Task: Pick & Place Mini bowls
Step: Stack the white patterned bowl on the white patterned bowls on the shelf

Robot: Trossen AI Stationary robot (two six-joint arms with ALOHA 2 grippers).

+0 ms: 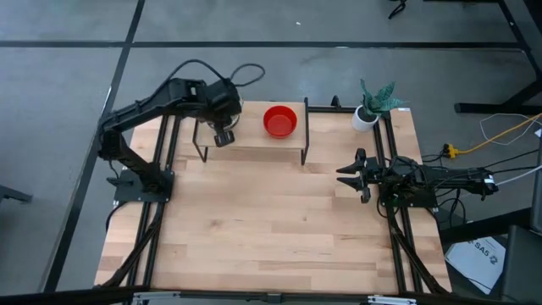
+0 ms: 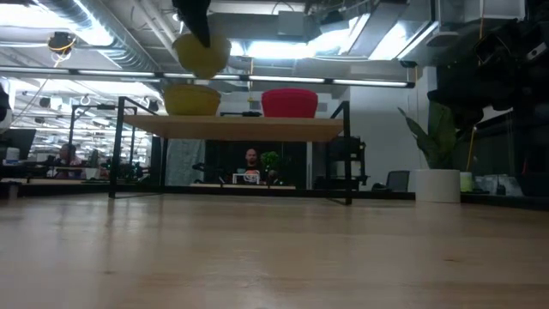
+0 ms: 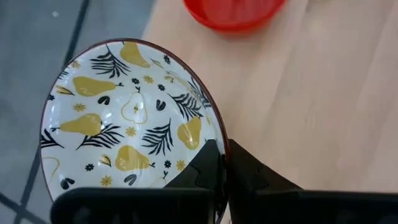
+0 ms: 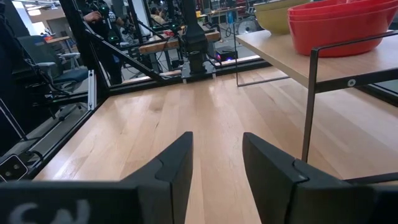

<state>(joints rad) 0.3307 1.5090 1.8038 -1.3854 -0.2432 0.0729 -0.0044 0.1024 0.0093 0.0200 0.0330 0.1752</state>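
Patterned bowl (image 3: pixel 127 118) — rim pinched in left hand (image 3: pixel 224 163)

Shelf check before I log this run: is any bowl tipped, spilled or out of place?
Nothing stands out. The red bowl sits upright on the shelf; the left hand holds a pear-patterned bowl by its rim.

Pear-print bowl (image 3: pixel 124 118) held tilted above shelf, yellow bowl (image 2: pixel 191 100) & red bowls (image 1: pixel 280 121) on shelf
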